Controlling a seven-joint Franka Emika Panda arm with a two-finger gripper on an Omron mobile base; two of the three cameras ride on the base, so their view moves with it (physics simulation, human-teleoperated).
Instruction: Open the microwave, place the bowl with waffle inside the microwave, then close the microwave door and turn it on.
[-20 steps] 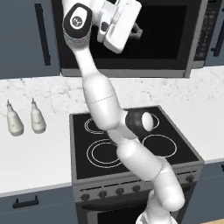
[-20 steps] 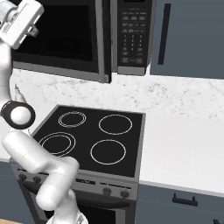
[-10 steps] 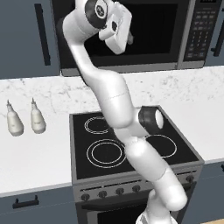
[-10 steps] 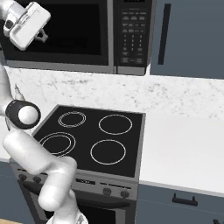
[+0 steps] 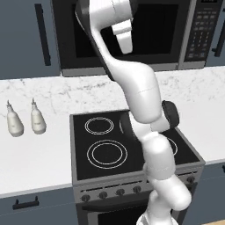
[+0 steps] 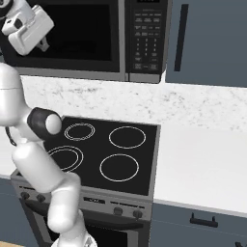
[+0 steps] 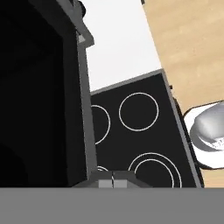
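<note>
Two dark finger tips of the two-finger gripper (image 7: 113, 183) are pressed together, clenched on nothing. The hand view looks down past them, along the face of the wide dark-grey-framed door with black glass (image 5: 154, 30).

- Change: a second ago the white hand sat tilted, high against the upper left of the glass. Now it is rolled so the fingers point down, and it sits a little lower, in front of the middle-left of the window. The dark elbow joint is further right over the black four-ring stovetop (image 6: 111, 144).
- The door stood slightly open then and looks flush with its frame now, so it has swung shut.
- Meaning (judgement): this is now repositioning, not contact. Clenched fingers suit a poke or a hook on an edge, not a grasp.
- I cannot tell what is behind the black glass.

The large black and dark-grey over-range microwave (image 6: 96, 72) hangs above the stovetop between blue-grey cabinets. Its long axis runs left-right along the wall and its front faces out toward the base. The black button panel (image 5: 197, 30) is at its right end, well apart from the hand. The door's free edge is probably beside that panel.

Two small white bottles (image 5: 26, 121) stand on the white counter, left of the stove.
</note>
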